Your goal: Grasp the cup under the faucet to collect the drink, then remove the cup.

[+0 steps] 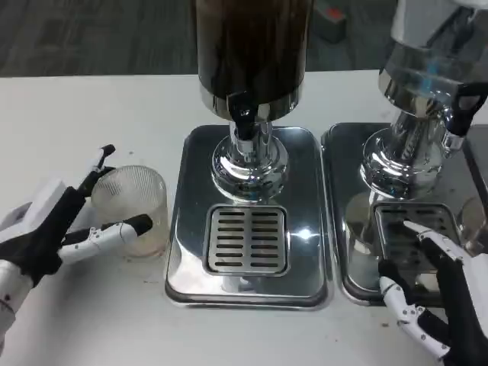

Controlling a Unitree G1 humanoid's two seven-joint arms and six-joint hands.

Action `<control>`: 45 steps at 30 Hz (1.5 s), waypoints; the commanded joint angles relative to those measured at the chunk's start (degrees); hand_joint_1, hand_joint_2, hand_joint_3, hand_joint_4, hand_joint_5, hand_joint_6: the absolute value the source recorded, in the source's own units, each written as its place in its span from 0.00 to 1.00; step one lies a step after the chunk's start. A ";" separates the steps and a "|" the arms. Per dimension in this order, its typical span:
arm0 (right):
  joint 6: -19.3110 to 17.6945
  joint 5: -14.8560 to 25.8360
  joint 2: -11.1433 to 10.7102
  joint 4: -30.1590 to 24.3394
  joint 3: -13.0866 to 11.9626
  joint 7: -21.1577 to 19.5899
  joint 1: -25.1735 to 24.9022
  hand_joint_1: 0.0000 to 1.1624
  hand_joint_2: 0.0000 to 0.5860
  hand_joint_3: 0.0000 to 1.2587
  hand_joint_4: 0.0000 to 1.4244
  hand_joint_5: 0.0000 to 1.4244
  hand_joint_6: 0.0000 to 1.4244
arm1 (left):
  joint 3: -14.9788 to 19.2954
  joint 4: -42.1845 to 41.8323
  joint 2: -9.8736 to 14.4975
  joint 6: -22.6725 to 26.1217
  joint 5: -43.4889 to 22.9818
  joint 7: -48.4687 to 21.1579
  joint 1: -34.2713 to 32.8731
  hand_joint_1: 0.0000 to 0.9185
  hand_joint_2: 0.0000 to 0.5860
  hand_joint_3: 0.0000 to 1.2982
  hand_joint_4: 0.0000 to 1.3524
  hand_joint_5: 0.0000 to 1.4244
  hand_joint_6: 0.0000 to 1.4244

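Status: early stage. The cup (136, 207), clear ribbed plastic, stands upright on the white worktop (91, 107), just left of the steel drip tray (183, 229) of the dark-drink dispenser (252, 53). It is not under the faucet (244, 122); the slotted grate (246, 239) below the faucet is bare.

Left hand (57, 229): fingers (114, 231) spread around the cup, one behind its rim and one across its front wall. They appear to touch the wall, but through the clear plastic I cannot tell whether the grip is closed or only bracketing. The cup looks empty, though a faint film at the bottom cannot be ruled out.

Right hand (431, 293): at the lower right, over the front edge of the second tray (351, 286), beneath the second dispenser (427, 69). Fingers apart, holding nothing.

Done: hand brought to the cup. Left: secure the grasp, carry the cup right onto the grate under the faucet, draw the drink, take the cup away.
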 commanded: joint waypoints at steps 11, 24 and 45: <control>-0.47 0.78 -0.02 0.34 -1.02 -0.14 -0.02 0.28 0.76 0.25 0.18 0.20 0.26 | -1.92 2.99 -0.76 0.43 0.92 1.22 -2.07 0.10 0.00 0.00 0.10 0.22 0.14; 0.06 1.88 0.47 -0.22 -1.12 0.18 0.71 0.27 0.76 0.25 0.18 0.20 0.26 | -3.20 3.31 -1.57 1.17 2.46 4.23 -2.39 0.22 0.02 0.00 0.15 0.26 0.19; 0.04 2.90 0.24 -0.85 -1.94 1.26 1.74 0.21 0.75 0.28 0.18 0.20 0.27 | -2.75 4.40 -4.66 -2.73 2.61 12.39 -1.45 0.27 0.10 0.32 0.45 0.56 0.73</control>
